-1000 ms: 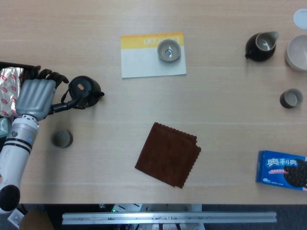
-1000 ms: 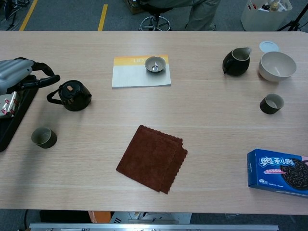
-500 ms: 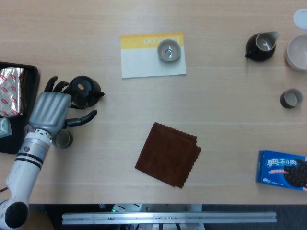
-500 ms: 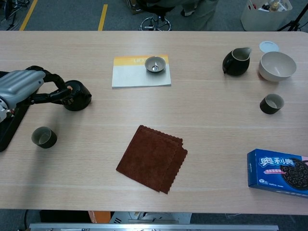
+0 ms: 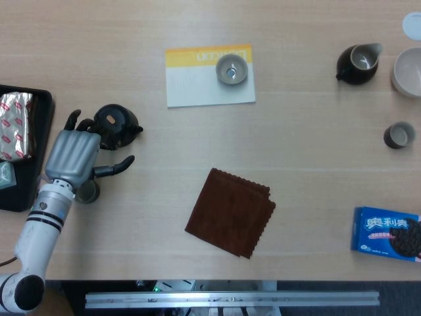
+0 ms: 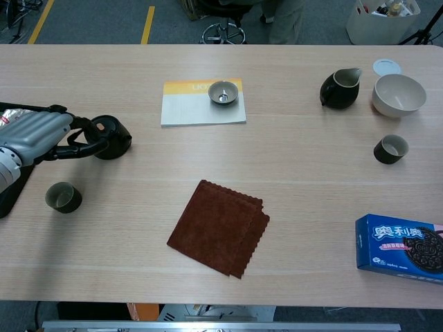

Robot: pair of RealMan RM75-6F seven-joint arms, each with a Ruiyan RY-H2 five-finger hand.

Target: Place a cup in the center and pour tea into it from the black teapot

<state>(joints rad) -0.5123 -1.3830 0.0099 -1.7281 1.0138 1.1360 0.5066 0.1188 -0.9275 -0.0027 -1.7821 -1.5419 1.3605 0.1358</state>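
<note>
Wooden table (image 5: 309,197), left end: black teapot (image 5: 117,125) upright, small dark cup (image 6: 63,197) just in front of it; brown cloth (image 5: 230,212) lies mid-table. Left hand (image 5: 74,153) sits at the teapot's handle side, fingers curled toward it, thumb spread; whether it actually grips cannot be told, and the right hand is not visible. Judgement: confirm a firm handle grip and keep the pot level; no cup stands at centre yet.

Left hand (image 6: 38,135) at black teapot (image 6: 114,136)'s handle
</note>
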